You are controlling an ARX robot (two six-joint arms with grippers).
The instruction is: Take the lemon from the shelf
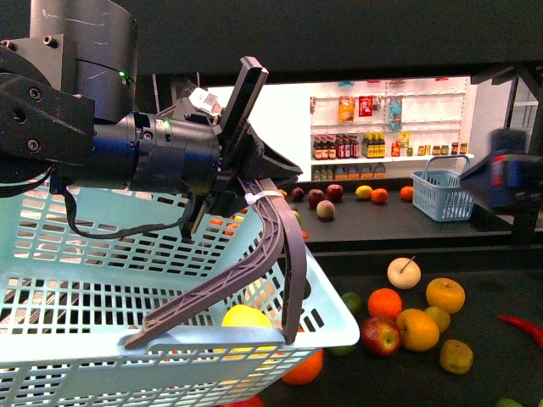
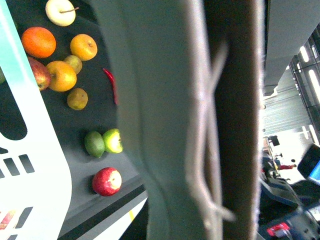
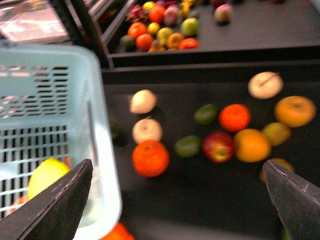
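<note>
- Two fingers of our left gripper [image 1: 257,188] clamp the basket handle [image 1: 242,273].
- Fingers of our right gripper [image 3: 175,197] are wide apart.
- We see the lemon [image 1: 244,317] inside the blue basket [image 1: 102,280].

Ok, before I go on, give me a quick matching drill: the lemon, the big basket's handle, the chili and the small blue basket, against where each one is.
Things:
1. lemon
2. handle
3. chili
4. small blue basket

Places:
A. standing on the far shelf deck
B. clamped in the left gripper
C. inside the pale basket
D. lying on the near shelf deck, right of the fruit pile

Pairs: 1-C, 2-B, 3-D, 4-A
</note>
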